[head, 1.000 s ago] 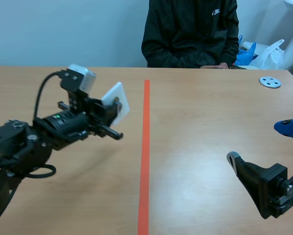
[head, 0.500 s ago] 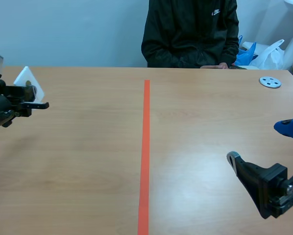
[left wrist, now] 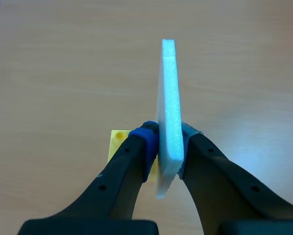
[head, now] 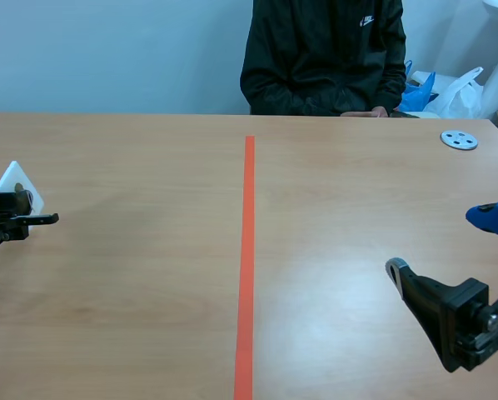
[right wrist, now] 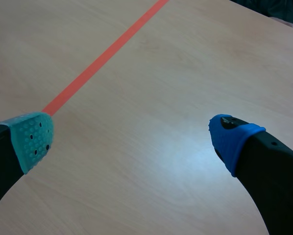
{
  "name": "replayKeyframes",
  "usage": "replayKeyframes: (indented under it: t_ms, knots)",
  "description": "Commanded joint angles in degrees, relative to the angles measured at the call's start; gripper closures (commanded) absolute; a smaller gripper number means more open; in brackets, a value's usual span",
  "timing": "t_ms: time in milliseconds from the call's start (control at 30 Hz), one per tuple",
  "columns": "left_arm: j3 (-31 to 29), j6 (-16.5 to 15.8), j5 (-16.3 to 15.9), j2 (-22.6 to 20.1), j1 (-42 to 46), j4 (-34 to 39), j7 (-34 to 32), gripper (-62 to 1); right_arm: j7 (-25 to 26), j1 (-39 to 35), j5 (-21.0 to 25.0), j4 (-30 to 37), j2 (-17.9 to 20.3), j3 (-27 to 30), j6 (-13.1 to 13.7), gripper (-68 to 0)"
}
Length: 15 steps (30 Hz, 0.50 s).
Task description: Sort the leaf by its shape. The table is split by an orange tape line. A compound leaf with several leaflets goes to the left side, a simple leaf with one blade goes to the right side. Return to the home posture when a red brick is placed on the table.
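Note:
A white foam card (left wrist: pixel 168 112) stands edge-on between the fingers of my left gripper (left wrist: pixel 167 139), which is shut on it. No leaf picture shows on the card from here. In the scene view the same card (head: pixel 14 177) sticks up from the left gripper (head: pixel 20 208) at the far left edge of the table, low over the wood. My right gripper (head: pixel 445 246) rests at the front right, well right of the orange tape line (head: pixel 247 250). It is open (right wrist: pixel 132 139) with only bare table between its pads.
A small yellow piece with a round hole (left wrist: pixel 118 145) lies on the table under the left gripper. A person sits across the table (head: pixel 322 58). A grey disc (head: pixel 459 139) lies at the back right, with bags (head: pixel 453 90) behind it.
The left arm has carried the white card from near the tape line out to the table's far left edge and lowered it. The right arm has not moved.

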Motion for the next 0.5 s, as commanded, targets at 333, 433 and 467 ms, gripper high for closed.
replayKeyframes:
  t_ms: [333,433,467]
  knots:
    - [-0.48,0.24,-1.86,0.74,-4.9,-7.78,-5.29,-3.2,0.83,0.48,0.22,0.55,0.09,0.57,-0.24,-67.9]
    - [-0.46,0.24,-1.62,0.72,-4.9,-8.13,-5.05,-3.2,0.85,0.48,0.22,0.55,0.09,0.57,-0.24,-67.9]
    - [-0.46,0.24,-1.62,0.72,-4.87,-8.15,-4.83,-3.2,0.85,0.48,0.22,0.55,0.09,0.57,-0.24,-67.9]
